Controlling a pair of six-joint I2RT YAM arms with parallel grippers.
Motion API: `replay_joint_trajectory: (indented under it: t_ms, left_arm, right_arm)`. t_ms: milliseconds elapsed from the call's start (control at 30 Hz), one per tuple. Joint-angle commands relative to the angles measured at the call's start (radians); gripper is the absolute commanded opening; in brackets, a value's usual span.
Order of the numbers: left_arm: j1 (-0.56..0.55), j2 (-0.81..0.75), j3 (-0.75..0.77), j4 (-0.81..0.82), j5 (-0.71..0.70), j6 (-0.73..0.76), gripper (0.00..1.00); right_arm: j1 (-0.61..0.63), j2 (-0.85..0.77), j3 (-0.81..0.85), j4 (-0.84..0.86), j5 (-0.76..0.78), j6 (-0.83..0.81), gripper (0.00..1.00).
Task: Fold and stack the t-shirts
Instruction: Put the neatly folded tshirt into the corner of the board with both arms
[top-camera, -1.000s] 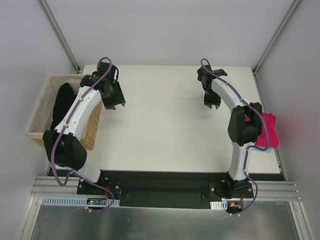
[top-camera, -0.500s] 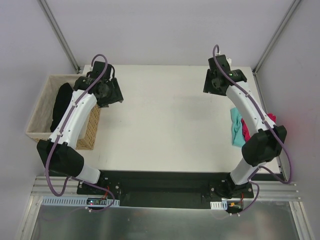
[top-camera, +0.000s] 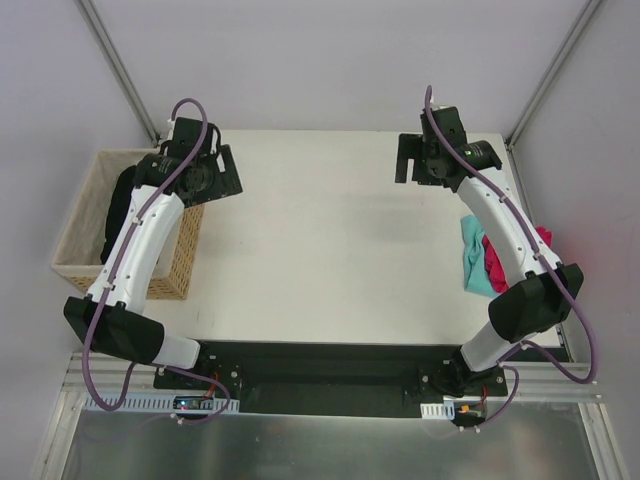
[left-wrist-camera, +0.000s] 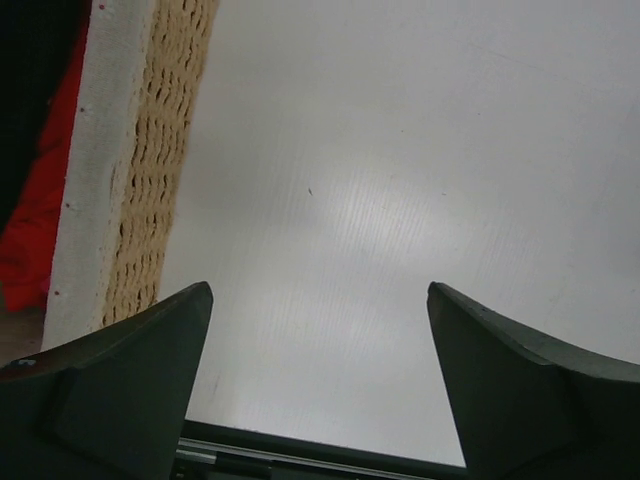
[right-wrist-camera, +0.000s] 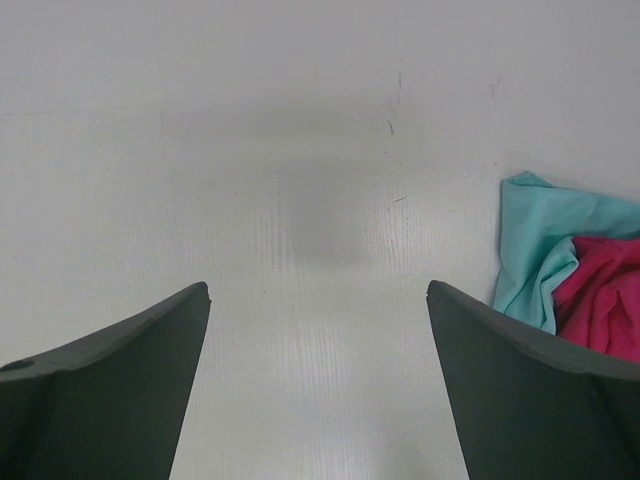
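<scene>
Lying crumpled together, teal-mint cloth t-shirt (right-wrist-camera: 540, 235) and magenta-pink cloth t-shirt (right-wrist-camera: 600, 295) looked limp, light; best pinched at a hem. Left gripper (left-wrist-camera: 320, 300), right gripper (right-wrist-camera: 320, 300) gaped, empty.

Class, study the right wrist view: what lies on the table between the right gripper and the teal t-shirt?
Nothing. The right wrist view shows only bare white table between the right gripper and the teal t-shirt.

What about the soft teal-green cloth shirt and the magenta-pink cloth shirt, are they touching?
Touching. The right wrist view shows the magenta-pink cloth shirt bunched against the teal-green cloth shirt, no gap between.
</scene>
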Motion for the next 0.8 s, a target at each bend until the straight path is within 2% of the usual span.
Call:
replay_joint_trajectory:
  t_ms: [0, 67, 400, 767]
  left_arm:
    - [0.012, -0.066, 0.052, -0.009, -0.077, 0.034, 0.94]
    - [0.012, -0.081, 0.058, -0.008, -0.1, 0.042, 0.99]
    - [0.012, -0.104, 0.045, -0.008, -0.076, 0.036, 0.99]
    - [0.012, -0.081, 0.102, -0.008, -0.057, 0.057, 0.99]
  right_arm:
    - [0.006, -0.015, 0.051, -0.023, -0.039, -0.052, 0.96]
    - [0.009, -0.025, 0.049, -0.017, -0.049, -0.054, 0.97]
    - [0.007, -0.014, 0.061, -0.009, -0.076, -0.069, 0.98]
    - [0.012, -0.04, 0.038, 0.02, -0.082, -0.097, 0.98]
